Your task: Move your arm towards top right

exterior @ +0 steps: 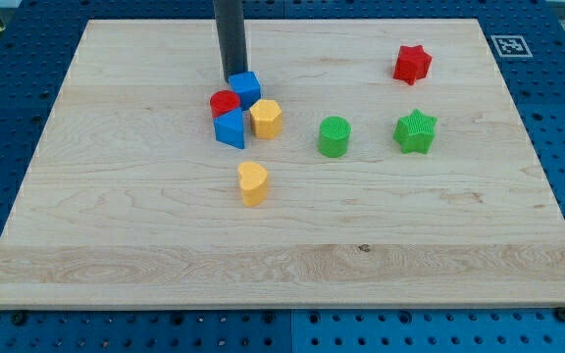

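My tip [233,77] comes down from the view's top and rests on the board just left of and touching a blue cube [246,87]. Below it sits a tight cluster: a red cylinder [224,102], a second blue block [230,128] and a yellow hexagonal block [266,118]. A yellow heart-shaped block [253,182] lies alone further down. A green cylinder [333,136] and a green star [416,131] stand to the view's right. A red star [412,64] is at the top right.
The blocks lie on a light wooden board [116,226], which rests on a blue perforated table. A black-and-white marker tag [509,45] sits off the board's top right corner.
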Motion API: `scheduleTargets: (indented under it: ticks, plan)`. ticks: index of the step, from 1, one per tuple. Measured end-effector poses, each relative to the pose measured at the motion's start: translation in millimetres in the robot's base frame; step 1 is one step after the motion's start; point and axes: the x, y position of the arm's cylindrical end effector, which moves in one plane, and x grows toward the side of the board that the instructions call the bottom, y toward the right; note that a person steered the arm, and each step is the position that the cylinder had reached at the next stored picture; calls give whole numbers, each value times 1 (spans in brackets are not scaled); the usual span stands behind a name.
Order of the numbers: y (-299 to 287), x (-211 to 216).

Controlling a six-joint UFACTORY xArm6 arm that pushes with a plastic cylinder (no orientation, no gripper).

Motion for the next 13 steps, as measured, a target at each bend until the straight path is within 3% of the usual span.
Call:
scheduleTargets:
  ticks: [2,4,5,7,13]
  plan:
    - [-1,-4]
    - [-23,-107]
    - [13,-126]
    - [164,-121]
    - [209,-121]
